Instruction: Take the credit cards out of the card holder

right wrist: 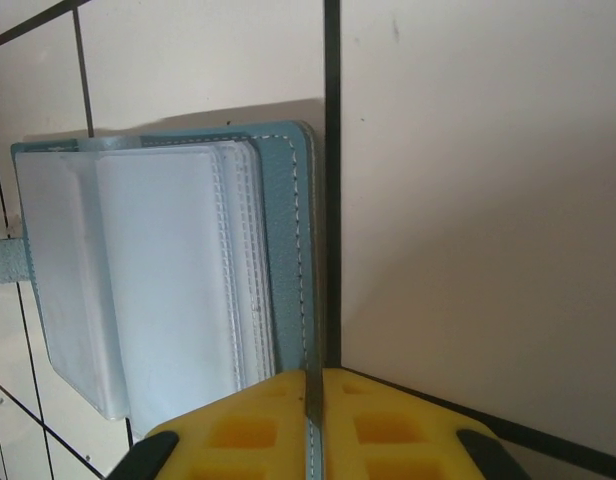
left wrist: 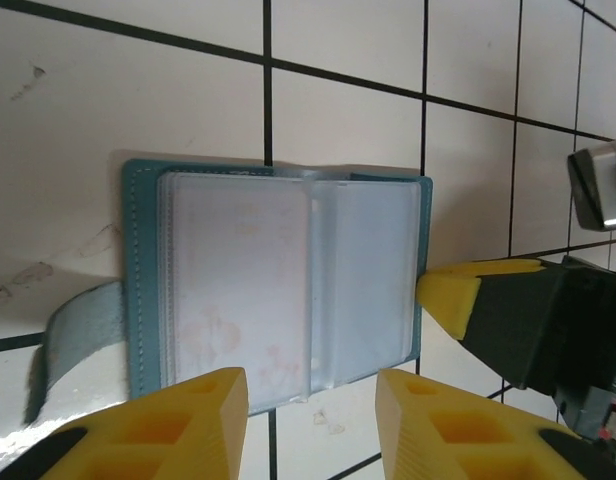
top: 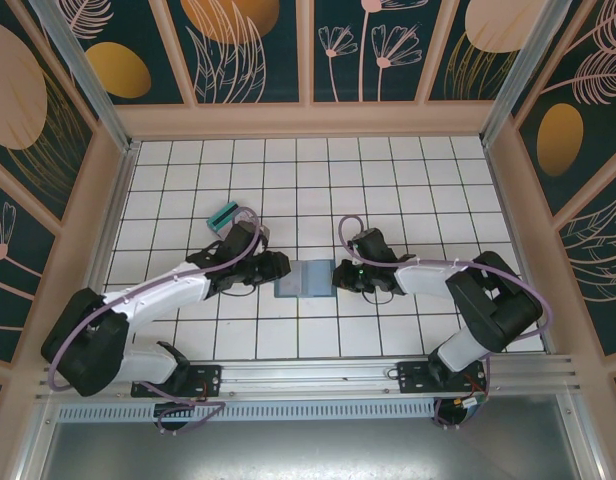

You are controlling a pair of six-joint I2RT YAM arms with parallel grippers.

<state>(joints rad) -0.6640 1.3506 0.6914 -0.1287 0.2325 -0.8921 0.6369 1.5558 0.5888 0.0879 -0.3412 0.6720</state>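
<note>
Your right claw point(right wrist: 313, 392) was clenched on the teal-blue soft bifold card holder point(left wrist: 238, 290); your left claw point(left wrist: 308, 392) hung released. So thin an edge pinch might have slipped free.

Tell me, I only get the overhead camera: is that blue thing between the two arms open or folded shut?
Observer: Open. The left wrist camera shows the card holder lying flat, frosted plastic sleeves facing up.
Operator: Is the right arm gripping it?
Observer: Yes, the right claw is shut on the holder's stitched cover edge.
Operator: And the left one?
Observer: The left claw is open, poised at the holder's near edge.
</note>
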